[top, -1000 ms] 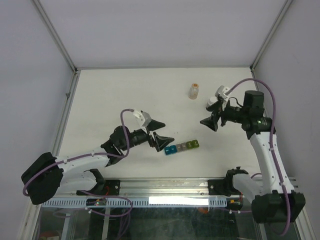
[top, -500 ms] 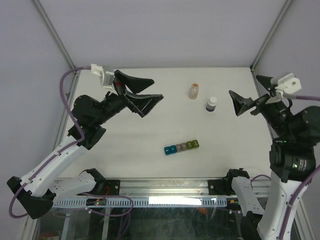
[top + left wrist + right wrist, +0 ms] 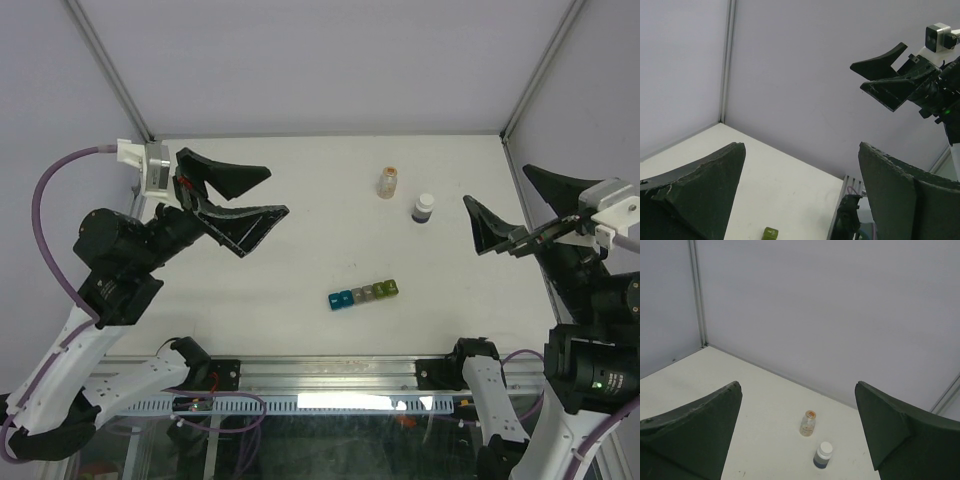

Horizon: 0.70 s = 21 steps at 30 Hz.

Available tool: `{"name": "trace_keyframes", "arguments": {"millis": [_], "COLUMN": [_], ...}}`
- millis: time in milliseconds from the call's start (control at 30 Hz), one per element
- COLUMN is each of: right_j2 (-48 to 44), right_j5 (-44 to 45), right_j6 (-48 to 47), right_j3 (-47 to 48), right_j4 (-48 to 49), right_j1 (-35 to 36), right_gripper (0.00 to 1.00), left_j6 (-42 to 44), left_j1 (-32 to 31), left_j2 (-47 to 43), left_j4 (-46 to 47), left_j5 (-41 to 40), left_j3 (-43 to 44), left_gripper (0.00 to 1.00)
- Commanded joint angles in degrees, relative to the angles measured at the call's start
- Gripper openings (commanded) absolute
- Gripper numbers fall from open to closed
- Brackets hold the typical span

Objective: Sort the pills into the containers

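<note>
Near the front middle of the table (image 3: 250, 290) lie the containers (image 3: 363, 294), a strip of six joined compartments running blue, teal, grey, olive and yellow-green. I cannot tell whether anything is in them; they are too small in the overhead view. I judge the strip light, stiff and apt to skid, so I would pinch it across its narrow sides or pin one end. Well behind it stand an amber bottle (image 3: 387, 182) and a dark white-capped bottle (image 3: 424, 208), both capped. They look tippy, so I would grip each around the body. The left gripper (image 3: 277, 191) and right gripper (image 3: 496, 185) hang high with jaws spread wide, holding nothing.
</note>
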Motion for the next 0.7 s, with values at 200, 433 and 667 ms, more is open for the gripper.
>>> {"name": "trace_keyframes", "arguments": {"millis": [200,433,667], "right_j2": [0.92,1.66,1.29], "right_j5": [-0.02,-0.35,-1.20], "right_j6": [7.48,8.98,9.38], "right_j3": [-4.43,-4.50,-6.11], "right_j4": [5.62,6.83,7.64], "right_j1": [-0.98,-1.58,-1.88], "right_gripper": [0.99,0.99,0.99], "left_j6": [4.27,5.43,5.90], "left_j1": [0.18,0.19,0.14], "left_j2": [-2.86,-3.68,-3.99], "left_j4": [-6.31,-7.16,-7.79], "left_j5": [-1.03,-1.66,-1.80], "left_j3": [0.60,-0.21,-0.51], "left_gripper": [0.99,0.99,0.99]}}
